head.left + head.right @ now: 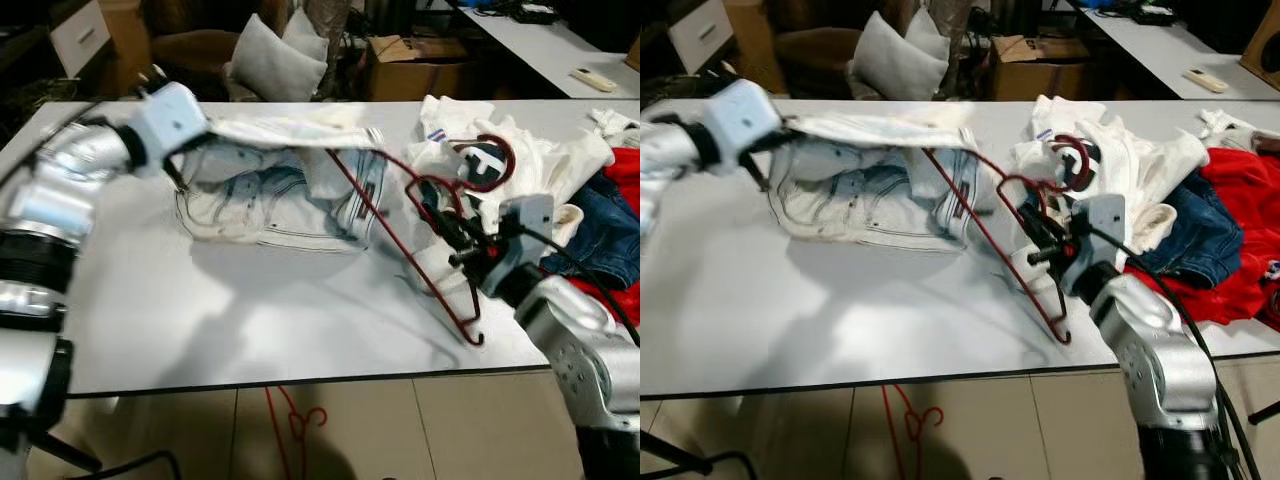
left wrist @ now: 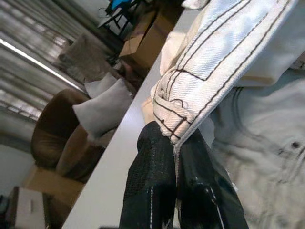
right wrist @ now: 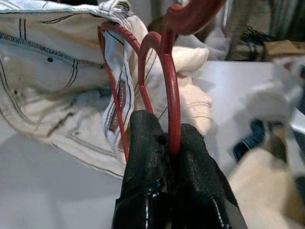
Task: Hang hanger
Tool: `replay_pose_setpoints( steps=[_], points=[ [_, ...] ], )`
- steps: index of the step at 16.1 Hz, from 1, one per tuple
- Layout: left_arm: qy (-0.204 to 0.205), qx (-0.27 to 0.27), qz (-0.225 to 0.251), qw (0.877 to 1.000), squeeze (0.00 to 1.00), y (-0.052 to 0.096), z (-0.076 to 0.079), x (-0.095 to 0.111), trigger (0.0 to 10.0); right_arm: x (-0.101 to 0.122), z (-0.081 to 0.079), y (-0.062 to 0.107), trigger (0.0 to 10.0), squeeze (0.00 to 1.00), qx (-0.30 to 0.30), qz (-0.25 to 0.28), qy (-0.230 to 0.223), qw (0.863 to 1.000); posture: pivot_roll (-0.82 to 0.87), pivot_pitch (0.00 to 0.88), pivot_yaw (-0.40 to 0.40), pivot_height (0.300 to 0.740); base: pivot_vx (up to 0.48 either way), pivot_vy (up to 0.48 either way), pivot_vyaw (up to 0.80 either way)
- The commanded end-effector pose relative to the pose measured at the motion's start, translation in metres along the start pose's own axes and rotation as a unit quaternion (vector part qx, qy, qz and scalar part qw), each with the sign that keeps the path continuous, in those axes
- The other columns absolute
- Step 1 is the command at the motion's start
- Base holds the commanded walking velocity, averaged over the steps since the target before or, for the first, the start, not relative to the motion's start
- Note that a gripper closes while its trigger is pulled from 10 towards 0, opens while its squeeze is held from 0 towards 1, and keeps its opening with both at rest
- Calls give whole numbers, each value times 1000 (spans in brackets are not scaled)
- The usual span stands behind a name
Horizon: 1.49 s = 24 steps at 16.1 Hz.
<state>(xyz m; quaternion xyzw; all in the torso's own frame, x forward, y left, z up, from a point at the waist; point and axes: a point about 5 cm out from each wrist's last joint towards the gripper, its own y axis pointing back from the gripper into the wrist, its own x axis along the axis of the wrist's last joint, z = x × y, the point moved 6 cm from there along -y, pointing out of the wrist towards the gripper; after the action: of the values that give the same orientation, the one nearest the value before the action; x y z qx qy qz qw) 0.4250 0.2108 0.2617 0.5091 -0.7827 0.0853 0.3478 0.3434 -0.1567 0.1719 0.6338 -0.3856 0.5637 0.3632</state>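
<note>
A red wire hanger [image 1: 420, 240] slants over the white table [image 1: 250, 320], one end pushed into pale washed jeans [image 1: 280, 195]. My right gripper [image 3: 167, 143] is shut on the red hanger just below its hook [image 1: 495, 160]; it shows in the head view at the table's right [image 1: 455, 235]. My left gripper [image 2: 174, 157] is shut on the jeans' waistband [image 2: 214, 71] and holds that edge lifted above the table at the left [image 1: 175, 170]. The rest of the jeans lies flat on the table.
A heap of white, blue and red clothes [image 1: 560, 190] covers the table's right end. Grey pillows [image 1: 270, 60], a brown armchair and cardboard boxes [image 1: 415, 65] stand behind. A second red hanger [image 1: 295, 425] lies on the tiled floor under the front edge.
</note>
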Motion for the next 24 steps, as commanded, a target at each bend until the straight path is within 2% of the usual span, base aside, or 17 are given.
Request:
replay_pose_setpoints(
  steps=[1,2,3,4,7,9,10,12,13,14,15,16,17,19,20,23,24],
  points=[
    [15,27,14,999,0,14,-21,6,0,15,11,-1,10000,0,-12,29,11,999,-86,0,-28,740,0,0,0],
    [34,51,35,997,0,21,-36,14,0,24,13,-4,10000,0,-12,44,11,999,-80,0,-29,740,0,0,0],
    [72,116,103,985,0,36,-74,42,0,38,22,-7,10000,0,-22,70,11,997,-80,0,-29,740,0,0,0],
    [96,137,142,976,0,42,-88,59,0,38,28,-8,10000,0,-33,69,15,997,-69,0,-28,740,0,0,0],
    [136,135,215,958,0,44,-95,93,0,27,42,-8,10000,0,-64,52,30,996,-64,0,-16,740,0,0,0],
    [174,135,265,939,0,45,-100,112,0,19,46,-9,10000,0,-74,39,51,995,-65,0,3,740,0,0,0],
    [172,131,274,937,0,44,-101,121,0,16,52,-10,10000,0,-95,32,62,993,-63,0,18,740,0,0,0],
    [166,121,265,942,0,41,-98,122,0,15,53,-12,10000,0,-97,33,56,993,-61,0,24,740,0,0,0],
    [154,92,238,954,0,32,-86,116,431,6,38,-15,10000,0,-64,18,49,997,-64,0,42,740,0,0,0],
    [148,85,230,958,0,29,-82,113,1569,2,31,-17,10000,0,-44,11,48,998,-66,0,51,740,0,0,0],
    [143,70,207,965,0,20,-71,105,1804,-12,4,-18,10000,0,18,-11,35,999,-70,0,57,740,0,0,0],
    [145,67,199,967,0,16,-68,103,1569,-17,-8,-17,10000,0,44,-14,32,998,-68,0,58,740,0,0,0],
    [140,63,178,972,0,9,-60,96,0,-21,-37,-15,10000,0,100,-10,18,995,-68,0,58,740,0,0,0],
    [140,59,170,974,0,6,-56,91,0,-19,-53,-15,10000,0,125,0,5,992,-67,0,58,740,0,0,0],
    [138,52,165,975,0,6,-52,89,0,-18,-53,-16,10000,0,118,6,-2,993,-67,0,58,740,0,0,0],
    [87,3,105,991,0,3,-25,62,0,3,-24,-22,10000,0,47,51,-50,996,-62,0,55,740,0,0,0],
    [78,-7,95,992,0,4,-19,57,0,8,-22,-22,10000,0,45,60,-63,995,-62,0,55,740,0,0,0]
  ],
)
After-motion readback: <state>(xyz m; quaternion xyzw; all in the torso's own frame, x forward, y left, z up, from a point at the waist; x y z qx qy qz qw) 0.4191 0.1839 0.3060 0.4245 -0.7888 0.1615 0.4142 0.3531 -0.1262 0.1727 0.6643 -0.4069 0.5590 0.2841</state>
